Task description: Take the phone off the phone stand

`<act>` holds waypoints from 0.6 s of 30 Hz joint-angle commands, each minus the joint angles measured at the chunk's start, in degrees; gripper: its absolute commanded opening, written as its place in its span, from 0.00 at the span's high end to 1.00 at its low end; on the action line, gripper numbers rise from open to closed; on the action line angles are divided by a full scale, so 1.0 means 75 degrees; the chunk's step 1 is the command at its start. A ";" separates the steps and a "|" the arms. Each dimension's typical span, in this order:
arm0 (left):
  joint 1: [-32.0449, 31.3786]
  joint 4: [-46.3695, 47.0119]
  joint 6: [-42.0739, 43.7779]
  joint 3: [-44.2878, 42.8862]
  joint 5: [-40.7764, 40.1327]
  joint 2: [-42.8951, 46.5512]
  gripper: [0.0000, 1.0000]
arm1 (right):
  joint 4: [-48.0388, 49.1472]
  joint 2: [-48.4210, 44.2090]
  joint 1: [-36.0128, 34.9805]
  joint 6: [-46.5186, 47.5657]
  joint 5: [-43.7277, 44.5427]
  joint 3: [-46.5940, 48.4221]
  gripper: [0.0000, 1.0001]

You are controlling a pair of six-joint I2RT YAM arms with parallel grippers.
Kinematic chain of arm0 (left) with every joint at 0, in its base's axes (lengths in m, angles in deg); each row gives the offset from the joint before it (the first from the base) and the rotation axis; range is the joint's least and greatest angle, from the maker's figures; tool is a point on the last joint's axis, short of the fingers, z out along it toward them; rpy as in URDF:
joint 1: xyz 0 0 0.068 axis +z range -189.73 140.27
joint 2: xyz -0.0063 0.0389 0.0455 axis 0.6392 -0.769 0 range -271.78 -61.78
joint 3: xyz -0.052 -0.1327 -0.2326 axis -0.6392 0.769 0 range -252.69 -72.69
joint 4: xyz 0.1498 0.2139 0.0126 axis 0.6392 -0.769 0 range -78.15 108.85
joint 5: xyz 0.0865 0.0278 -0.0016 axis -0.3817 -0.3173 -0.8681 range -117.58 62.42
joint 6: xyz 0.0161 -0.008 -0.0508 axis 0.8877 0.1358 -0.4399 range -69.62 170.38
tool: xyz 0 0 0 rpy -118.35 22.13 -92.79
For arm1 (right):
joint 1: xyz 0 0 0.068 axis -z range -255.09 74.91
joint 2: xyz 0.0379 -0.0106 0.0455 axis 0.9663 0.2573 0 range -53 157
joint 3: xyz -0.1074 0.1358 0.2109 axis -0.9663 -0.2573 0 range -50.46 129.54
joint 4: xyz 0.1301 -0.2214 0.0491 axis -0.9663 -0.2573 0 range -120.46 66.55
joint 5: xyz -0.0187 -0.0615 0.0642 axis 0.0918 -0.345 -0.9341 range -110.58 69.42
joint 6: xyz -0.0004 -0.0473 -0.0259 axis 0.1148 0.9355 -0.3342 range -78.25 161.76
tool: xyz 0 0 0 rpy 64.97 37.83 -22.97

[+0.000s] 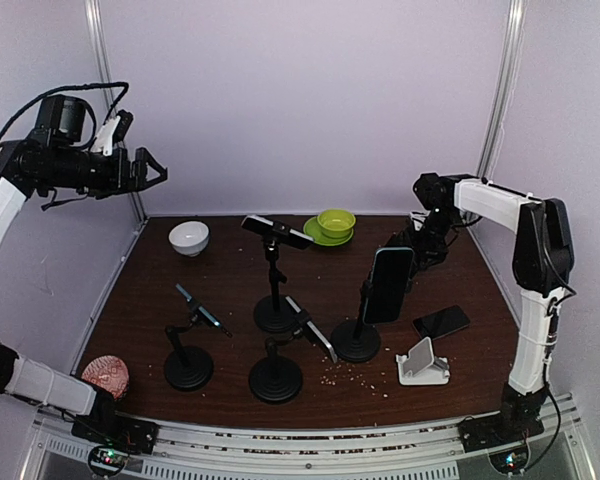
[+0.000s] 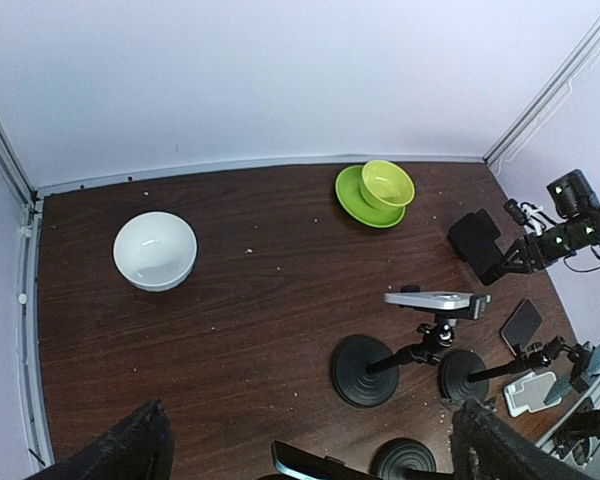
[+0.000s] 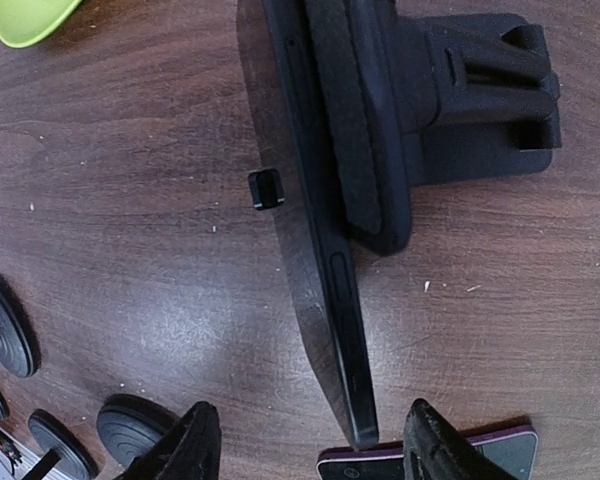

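Wide-open jaws on the left gripper (image 1: 152, 168) hold nothing; that arm hangs high over the far left corner, well apart from everything on the dark brown wooden table (image 1: 230, 270).

Right of centre stands a tall black pole holder with a round base (image 1: 356, 340), clamping a larger black phone with a pale rim (image 1: 390, 283) upright. The right gripper (image 3: 310, 415) sits just behind and above it. Its 2 fingers stand partly apart and grip nothing, though the wrist view shows the larger phone's thin edge running into the gap between them without touching either.

The slim black smartphone with a pinkish-red edge (image 1: 442, 322) lies flat on the table at the right, screen up. It is just beyond the small white plastic wedge-shaped stand (image 1: 423, 363), which is empty. Whether they touch I cannot tell. The removal is not done yet.

Risks from here, as I judge them:
1. A sideways or downward move by the right arm could catch the clamped phone's edge. That could tip the tall holder onto the slim phone or the white stand.
2. Closing the fingers now would pinch the clamped phone by its thin edge.
3. A grasp of the flat, glossy slim phone could slip and push it against the stand.
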 commanded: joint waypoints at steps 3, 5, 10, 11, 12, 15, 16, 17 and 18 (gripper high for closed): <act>-0.0034 0.0051 -0.0135 -0.0293 -0.0143 -0.0154 0.06 | 0.0212 0.0239 -0.0007 0.0155 -0.0003 0.0081 0.40; -0.0039 0.0129 -0.0160 -0.0241 -0.0189 -0.0150 0.06 | 0.0243 0.0309 0.0007 0.0211 -0.0078 0.0095 0.43; -0.0041 0.0290 -0.0240 -0.0156 -0.0072 -0.0239 0.06 | 0.0343 0.0448 0.0067 0.0312 -0.0146 0.0036 0.50; -0.0041 0.0290 -0.0240 -0.0202 -0.0074 -0.0272 0.06 | 0.0373 0.0456 0.0075 0.0313 -0.0184 0.0013 0.52; -0.0038 0.0290 -0.0240 -0.0248 -0.0083 -0.0305 0.06 | 0.0404 0.0467 0.0091 0.0321 -0.0221 0.0006 0.54; -0.0041 0.0290 -0.0281 -0.0334 -0.0070 -0.0405 0.06 | 0.0473 0.0491 0.0132 0.0319 -0.0293 -0.0006 0.62; -0.0041 0.0299 -0.0286 -0.0351 -0.0044 -0.0441 0.06 | 0.0482 0.0496 0.0151 0.0315 -0.0295 -0.0007 0.65; -0.0041 0.0308 -0.0287 -0.0364 -0.0032 -0.0464 0.07 | 0.0476 0.0497 0.0166 0.0324 -0.0302 -0.0013 0.68; -0.0041 0.0303 -0.0297 -0.0367 -0.0028 -0.0483 0.07 | 0.0463 0.0497 0.0175 0.0326 -0.0313 -0.0018 0.71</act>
